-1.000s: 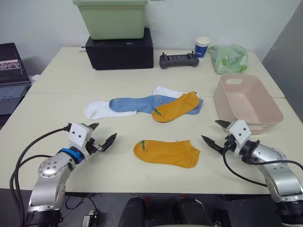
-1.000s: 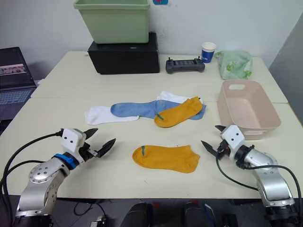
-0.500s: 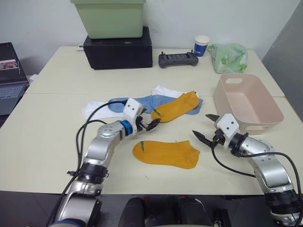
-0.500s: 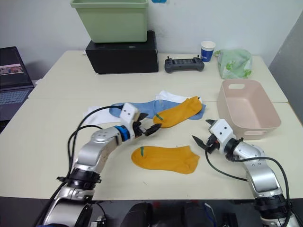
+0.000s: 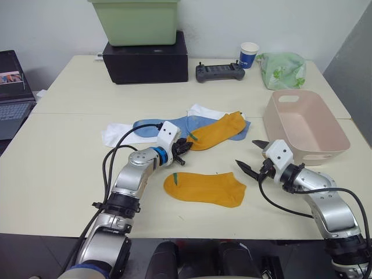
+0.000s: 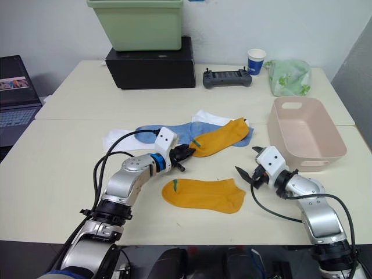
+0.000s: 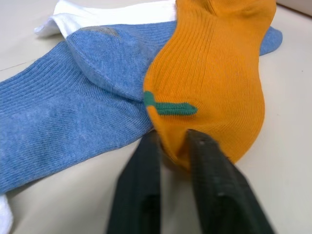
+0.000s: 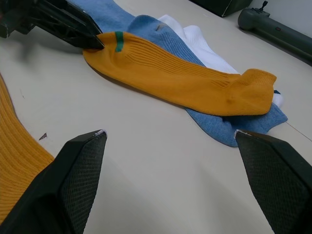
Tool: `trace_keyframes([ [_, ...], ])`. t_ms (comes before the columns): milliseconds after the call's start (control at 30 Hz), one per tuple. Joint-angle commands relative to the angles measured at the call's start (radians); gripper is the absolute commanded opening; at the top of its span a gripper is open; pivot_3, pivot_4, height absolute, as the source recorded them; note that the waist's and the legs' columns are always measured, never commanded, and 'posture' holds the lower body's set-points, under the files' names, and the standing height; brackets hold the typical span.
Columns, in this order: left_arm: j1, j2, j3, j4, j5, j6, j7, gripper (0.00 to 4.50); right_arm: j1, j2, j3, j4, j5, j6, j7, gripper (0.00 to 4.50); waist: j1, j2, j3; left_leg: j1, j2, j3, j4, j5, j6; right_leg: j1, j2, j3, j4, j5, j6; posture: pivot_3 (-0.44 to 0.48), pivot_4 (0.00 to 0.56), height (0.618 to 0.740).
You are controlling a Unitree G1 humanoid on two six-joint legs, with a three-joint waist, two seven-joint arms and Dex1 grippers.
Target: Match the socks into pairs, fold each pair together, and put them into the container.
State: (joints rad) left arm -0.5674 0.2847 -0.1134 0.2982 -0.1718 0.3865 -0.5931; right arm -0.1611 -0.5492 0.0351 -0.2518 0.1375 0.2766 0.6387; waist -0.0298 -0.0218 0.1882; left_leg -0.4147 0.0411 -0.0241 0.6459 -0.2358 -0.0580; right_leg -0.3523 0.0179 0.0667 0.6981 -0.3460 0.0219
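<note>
From the head views, the left hand (image 5: pixel 183 152) reaches to the toe of the upper orange sock (image 5: pixel 218 131), its fingers pressed together on the sock's edge. That sock lies across two blue socks (image 5: pixel 160 128) and a white sock (image 5: pixel 119 133) in the middle of the desk (image 5: pixel 64 168). A second orange sock (image 5: pixel 203 187) lies flat, nearer the front edge. The right hand (image 5: pixel 253 157) hovers with fingers spread, between that sock and the pink tub (image 5: pixel 305 125), which stands at the desk's right side. No writing is readable on anything.

The left wrist view shows the two black fingers (image 7: pixel 214 195) pinching the orange toe beside its green mark (image 7: pixel 168 106).

The right wrist view shows spread fingertips (image 8: pixel 80 161) above bare desk.
</note>
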Motion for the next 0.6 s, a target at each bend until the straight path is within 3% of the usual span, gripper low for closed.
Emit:
trace_keyframes([
  [33, -0.008, -0.005, 0.027, -0.027, -0.01, -0.014, 0.004, 0.03, -0.034, -0.001, 0.0, 0.009, 0.0, -0.026, 0.013, 4.5, -0.001, 0.0, 0.0, 0.0, 0.0, 0.0, 0.0, 0.0, 0.0, 0.0, 0.0, 0.0, 0.0, 0.0, 0.0, 0.0, 0.15, 0.74],
  [333, 0.111, 0.072, 0.117, -0.266, -0.155, 0.19, -0.06, 0.03, -0.097, 0.027, 0.018, 0.08, 0.009, -0.048, 0.043, 4.5, -0.003, 0.0, 0.0, 0.0, 0.001, 0.0, 0.0, 0.0, 0.0, -0.001, 0.0, 0.0, 0.0, 0.0, 0.0, 0.0, 0.15, 0.74],
  [600, 0.307, 0.278, 0.256, -0.526, -0.326, 0.404, -0.15, 0.03, -0.129, 0.064, 0.027, 0.08, 0.041, 0.0, 0.053, 4.5, -0.003, 0.0, 0.0, 0.001, 0.002, -0.001, 0.0, 0.0, 0.0, 0.0, 0.0, -0.001, 0.0, 0.0, 0.0, 0.0, 0.15, 0.74],
])
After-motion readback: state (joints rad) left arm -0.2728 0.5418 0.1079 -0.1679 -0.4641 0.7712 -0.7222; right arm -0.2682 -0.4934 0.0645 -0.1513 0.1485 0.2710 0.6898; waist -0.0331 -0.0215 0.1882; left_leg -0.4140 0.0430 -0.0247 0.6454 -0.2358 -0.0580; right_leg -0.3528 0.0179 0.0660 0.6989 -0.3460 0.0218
